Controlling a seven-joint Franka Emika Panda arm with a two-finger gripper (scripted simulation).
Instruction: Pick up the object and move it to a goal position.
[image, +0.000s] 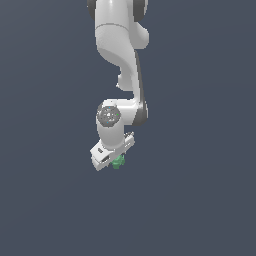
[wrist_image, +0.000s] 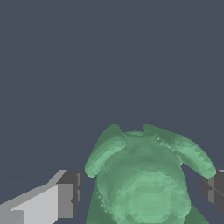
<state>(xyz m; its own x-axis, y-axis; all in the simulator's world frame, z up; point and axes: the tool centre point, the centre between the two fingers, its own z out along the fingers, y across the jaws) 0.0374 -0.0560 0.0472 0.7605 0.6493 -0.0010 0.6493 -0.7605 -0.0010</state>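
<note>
I can read no text, label, brand, number or sign in either view. In the exterior view the white arm (image: 120, 75) has plain, unmarked surfaces; the round grey joint cap (image: 108, 115) on it shows a mottled pattern with small green flecks, but nothing I can make out as letters or digits. The gripper (image: 114, 161) carries no marking that I can see. In the wrist view the green object (wrist_image: 144, 183) has a bare knobbly surface with no print on it, and the grey background (wrist_image: 109, 52) is plain.
</note>
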